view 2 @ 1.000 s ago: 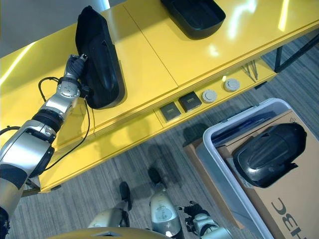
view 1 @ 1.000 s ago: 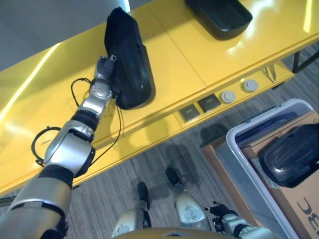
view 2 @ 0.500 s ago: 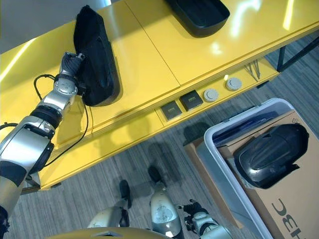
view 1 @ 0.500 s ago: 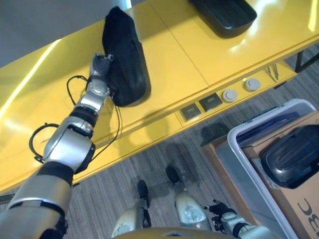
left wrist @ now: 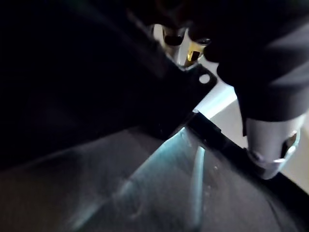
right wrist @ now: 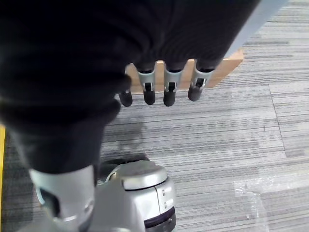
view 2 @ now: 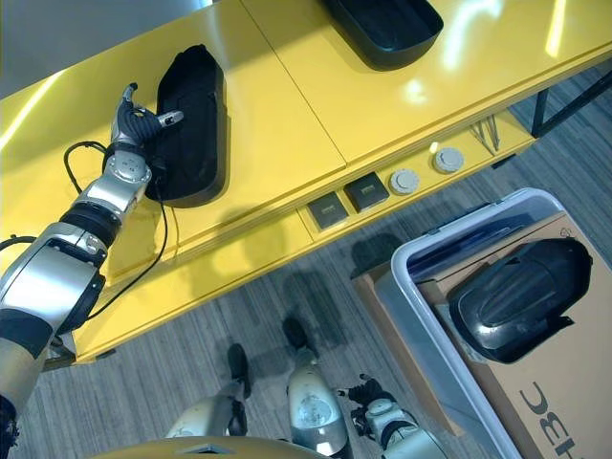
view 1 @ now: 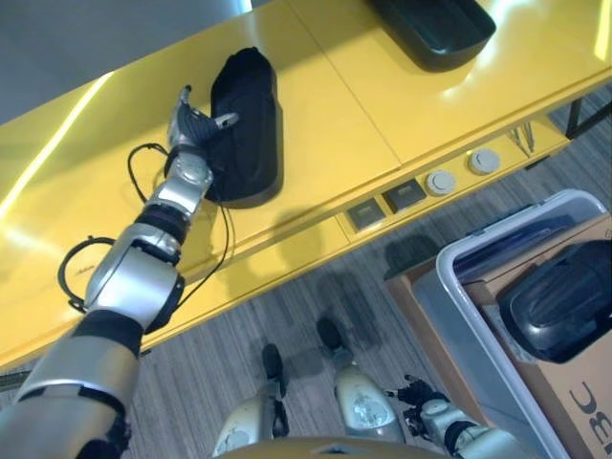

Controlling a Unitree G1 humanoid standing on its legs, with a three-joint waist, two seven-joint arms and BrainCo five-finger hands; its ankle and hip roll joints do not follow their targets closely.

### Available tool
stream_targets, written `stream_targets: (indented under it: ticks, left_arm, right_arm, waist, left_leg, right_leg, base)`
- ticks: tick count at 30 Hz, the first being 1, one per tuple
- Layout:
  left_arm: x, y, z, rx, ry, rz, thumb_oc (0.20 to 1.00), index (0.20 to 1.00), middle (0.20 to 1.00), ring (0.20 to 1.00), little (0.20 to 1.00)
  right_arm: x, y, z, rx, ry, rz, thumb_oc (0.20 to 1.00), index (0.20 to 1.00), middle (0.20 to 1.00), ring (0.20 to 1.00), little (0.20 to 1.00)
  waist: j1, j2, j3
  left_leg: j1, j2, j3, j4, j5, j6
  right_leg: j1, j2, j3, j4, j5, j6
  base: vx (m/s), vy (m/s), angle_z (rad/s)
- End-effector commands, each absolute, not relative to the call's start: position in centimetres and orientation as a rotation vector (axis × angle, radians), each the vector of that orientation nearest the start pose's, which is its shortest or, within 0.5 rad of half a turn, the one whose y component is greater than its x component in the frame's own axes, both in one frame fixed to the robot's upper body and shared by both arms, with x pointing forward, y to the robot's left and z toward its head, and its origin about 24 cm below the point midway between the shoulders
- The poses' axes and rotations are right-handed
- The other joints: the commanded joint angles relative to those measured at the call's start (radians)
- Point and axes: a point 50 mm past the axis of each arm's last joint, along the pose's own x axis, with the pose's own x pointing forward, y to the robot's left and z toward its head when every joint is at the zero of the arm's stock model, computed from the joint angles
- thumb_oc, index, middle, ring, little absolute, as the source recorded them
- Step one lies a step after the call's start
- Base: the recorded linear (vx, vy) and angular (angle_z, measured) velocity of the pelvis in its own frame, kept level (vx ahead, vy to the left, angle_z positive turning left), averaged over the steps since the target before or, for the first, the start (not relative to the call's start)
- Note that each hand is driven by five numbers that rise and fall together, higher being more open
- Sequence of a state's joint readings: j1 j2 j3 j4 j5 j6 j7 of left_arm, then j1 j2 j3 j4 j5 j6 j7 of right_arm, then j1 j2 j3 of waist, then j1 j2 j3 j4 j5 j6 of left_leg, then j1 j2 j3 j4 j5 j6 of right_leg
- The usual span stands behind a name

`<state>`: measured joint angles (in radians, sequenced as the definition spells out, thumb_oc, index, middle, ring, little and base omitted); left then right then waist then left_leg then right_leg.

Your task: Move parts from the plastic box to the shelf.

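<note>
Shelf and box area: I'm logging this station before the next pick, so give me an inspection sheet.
Surface: yellow shelf, glossy.
Job's things: one black part lying flat on the shelf; a second part further along at the view's edge; a third part in the plastic box on cardboard.
Clutter: two square and two round fittings on the shelf's front ledge.
Hands: left hand open beside the first part; right hand low over the floor, fingers straight, empty.
Cables: black, looping along the left arm.
Surroundings: grey striped carpet.

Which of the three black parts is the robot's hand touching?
The long black part on the yellow shelf, at the left hand.
</note>
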<state>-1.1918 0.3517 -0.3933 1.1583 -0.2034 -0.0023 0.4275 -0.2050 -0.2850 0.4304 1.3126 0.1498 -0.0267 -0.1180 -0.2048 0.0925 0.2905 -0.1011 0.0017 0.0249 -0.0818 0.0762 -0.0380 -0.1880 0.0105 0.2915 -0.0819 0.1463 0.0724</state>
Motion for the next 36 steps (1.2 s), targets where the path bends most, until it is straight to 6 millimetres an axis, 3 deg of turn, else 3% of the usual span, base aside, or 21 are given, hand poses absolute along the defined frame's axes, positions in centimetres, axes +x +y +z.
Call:
stream_targets:
  ticks: [1, 2, 15, 31, 36]
  left_arm:
    - [42.3, 17.7, 18.1, 0.377, -0.039, 0.361, 1.0, 1.0, 1.0, 1.0, 1.0]
    - [42.2, 15.3, 17.8, 0.182, -0.073, 0.304, 1.0, 1.0, 1.0, 1.0, 1.0]
    - [41.1, 12.5, 15.9, -0.106, -0.078, 0.269, 1.0, 1.0, 1.0, 1.0, 1.0]
    - [38.9, 7.2, 15.3, -0.186, -0.141, 0.06, 1.0, 1.0, 1.0, 1.0, 1.0]
    - [38.3, 6.5, 15.1, -0.199, -0.152, 0.015, 1.0, 1.0, 1.0, 1.0, 1.0]
  right_arm:
    - [14.7, -22.1, -14.9, -0.511, 1.094, 0.042, 1.0, 1.0, 1.0, 1.0, 1.0]
    - [15.0, -22.2, -14.8, -0.525, 1.09, 0.039, 1.0, 1.0, 1.0, 1.0, 1.0]
    - [14.6, -23.1, -14.8, -0.559, 1.12, 0.012, 1.0, 1.0, 1.0, 1.0, 1.0]
    - [14.6, -23.0, -14.8, -0.542, 1.128, 0.001, 1.0, 1.0, 1.0, 1.0, 1.0]
    - [14.4, -23.1, -14.9, -0.539, 1.137, -0.002, 1.0, 1.0, 1.0, 1.0, 1.0]
  waist:
    - [0.017, -0.03, -0.028]
    - [0.022, -0.03, -0.033]
    - [0.031, -0.025, -0.047]
    - [0.037, -0.02, -0.056]
    - [0.039, -0.019, -0.06]
  left_leg:
    - [0.001, 0.017, -0.047, -0.005, -0.003, -0.021]
    - [0.011, 0.018, -0.05, -0.005, -0.007, -0.021]
    - [0.032, 0.02, -0.06, -0.005, -0.017, -0.02]
    - [0.037, 0.016, -0.058, -0.005, -0.024, -0.018]
    - [0.04, 0.016, -0.057, -0.005, -0.026, -0.017]
  right_leg:
    - [0.052, -0.016, -0.013, -0.005, -0.064, 0.023]
    - [0.061, -0.018, -0.018, -0.005, -0.07, 0.022]
    - [0.087, -0.024, -0.031, -0.005, -0.081, 0.017]
    - [0.096, -0.032, -0.037, -0.005, -0.085, 0.019]
    - [0.098, -0.033, -0.038, -0.005, -0.085, 0.019]
  base:
    - [0.0, 0.0, 0.0]
    - [0.0, 0.0, 0.0]
    - [0.0, 0.003, 0.04]
    - [0.0, 0.0, 0.0]
    - [0.0, 0.0, 0.0]
